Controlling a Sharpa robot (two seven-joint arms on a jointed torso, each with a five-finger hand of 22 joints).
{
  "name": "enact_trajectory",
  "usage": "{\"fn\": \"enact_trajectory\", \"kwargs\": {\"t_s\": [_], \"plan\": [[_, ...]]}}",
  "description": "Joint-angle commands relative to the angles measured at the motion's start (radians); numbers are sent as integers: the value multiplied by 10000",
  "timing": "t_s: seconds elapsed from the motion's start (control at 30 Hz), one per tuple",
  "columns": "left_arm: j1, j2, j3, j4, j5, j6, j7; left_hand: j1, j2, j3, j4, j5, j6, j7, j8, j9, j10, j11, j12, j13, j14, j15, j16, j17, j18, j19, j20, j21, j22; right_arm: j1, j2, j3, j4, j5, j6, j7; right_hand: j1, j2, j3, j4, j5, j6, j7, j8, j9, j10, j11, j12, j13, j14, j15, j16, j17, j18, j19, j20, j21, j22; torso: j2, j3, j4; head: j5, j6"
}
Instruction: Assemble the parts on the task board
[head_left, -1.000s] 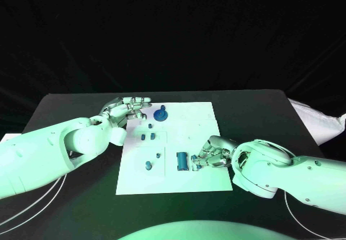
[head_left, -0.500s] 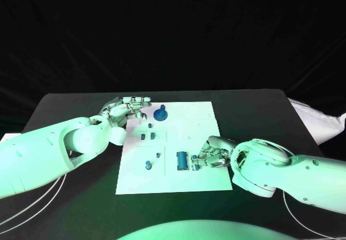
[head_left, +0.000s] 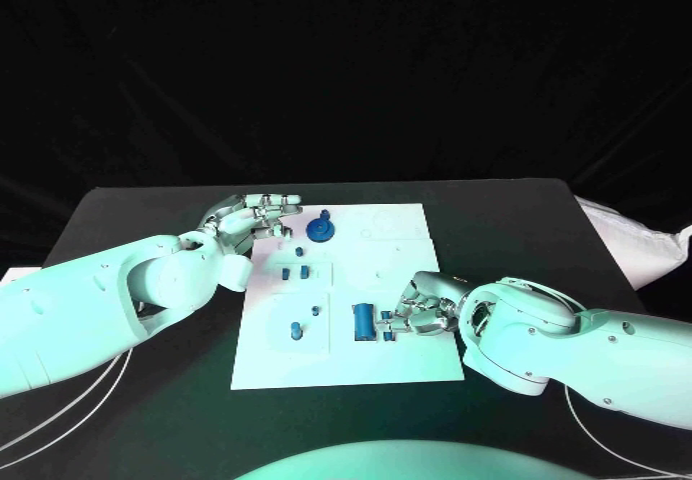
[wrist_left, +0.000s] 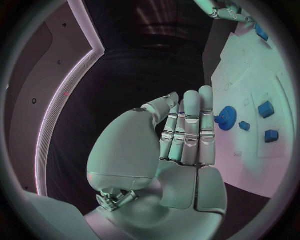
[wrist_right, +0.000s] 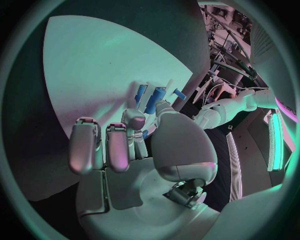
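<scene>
The white task board (head_left: 389, 260) lies in the middle of the black table. My right hand (head_left: 428, 310) is at the board's near right part and pinches a small blue part (head_left: 388, 324) right beside a blue cylinder (head_left: 364, 320) lying flat. The right wrist view shows that cylinder (wrist_right: 156, 98) just past my fingertips (wrist_right: 139, 120). My left hand (head_left: 260, 214) hovers at the board's far left corner with straight fingers (wrist_left: 190, 130), holding nothing. A blue gear (head_left: 322, 232) sits just to its right, also seen in the left wrist view (wrist_left: 225, 118).
Small blue pieces (head_left: 296, 272) stand in the board's left middle field, another (head_left: 297, 328) nearer the front left. A pale bag-like object (head_left: 635, 245) lies at the table's right edge. Thin cables (head_left: 58, 410) run along the front left.
My right hand's fingers have shifted slightly beside the blue cylinder, still pinching the small part. The left hand has stayed in place.
</scene>
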Motion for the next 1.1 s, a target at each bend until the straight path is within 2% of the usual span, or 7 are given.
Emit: {"fn": "enact_trajectory", "kwargs": {"t_s": [0.03,0.33,0.47,0.6,0.87,0.97,1.1], "plan": [[0,24,6,4,-28,197,49,6,90,-61,5,46,-55,-20,51,-9,-53,16,33,-10,-88,1,-41,-9,122,-1,-11,-48,-10,-31,-33,-2,44,-443,9,139,-91,24,-74,1,-89,25,-15,-9,10,67,-3,63,11,570,16,35,10,-171,38,-8,42,16,1,9,0,-9,14],[-11,5,5,12,-28,184,57,6,90,-61,5,46,-55,-20,51,-9,-53,16,33,-10,-88,1,-41,-9,122,-1,-11,-48,-10,-65,-297,-2,127,-503,5,517,1118,370,-101,-525,58,-14,-11,-13,61,32,-9,14,29,570,6,29,11,-170,35,-21,36,22,-4,12,-9,11,52],[-15,2,5,9,-28,145,74,8,94,-65,-4,47,-63,-19,56,-10,-68,17,48,-14,-94,2,-39,-19,123,-3,-10,-55,-14,-32,-542,2,163,500,-558,1302,1508,469,-153,-677,458,-362,121,-204,1,-227,87,-523,-296,544,71,-42,-84,-164,0,0,-1,-27,-36,15,-9,22,103],[-19,29,4,-21,-28,93,112,4,94,-68,-2,46,-64,-18,58,-10,-70,17,50,-14,-94,3,-38,-20,123,-3,-9,-56,-14,291,-721,10,-49,2451,-931,2616,1869,518,-233,-814,489,-955,361,-526,-153,-781,302,-1630,-1007,414,241,-388,-549,-80,-241,138,-307,-529,-98,-5,-1,-44,230],[-24,218,-2,-254,-75,-293,379,-233,111,-244,133,38,-116,17,147,-10,-192,75,233,-49,-1070,164,-432,-278,72,-717,115,-530,-205,1166,-475,27,-1901,6546,-982,5682,2610,565,-245,-1265,225,-1046,431,-556,-225,-1207,341,-2544,-1684,320,293,-742,-953,73,-560,217,-798,-1300,-422,-79,-6,-54,572],[-26,332,-9,-499,-113,-465,533,-355,160,-475,269,-34,-157,56,219,-8,-294,131,370,-71,-1900,326,-894,-561,45,-1434,254,-1106,-502,1314,3,32,-3045,8156,-914,6886,3064,725,-57,-1542,28,-1073,469,-568,-271,-1830,377,-3881,-2670,-103,327,-1947,-2410,382,-1329,242,-1968,-3070,-606,-119,-52,-33,788],[-25,421,-12,-746,-99,-658,683,-406,224,-637,373,-81,-167,35,307,0,-394,192,480,-99,-2572,476,-1577,-974,15,-2015,407,-1746,-914,1384,531,42,-4145,9618,-696,7884,3420,827,215,-1739,-88,-1398,676,-706,-399,-2492,587,-5021,-3688,-1404,505,-5253,-5897,887,-2947,389,-4586,-6463,-754,-138,-103,-14,1057]]}}
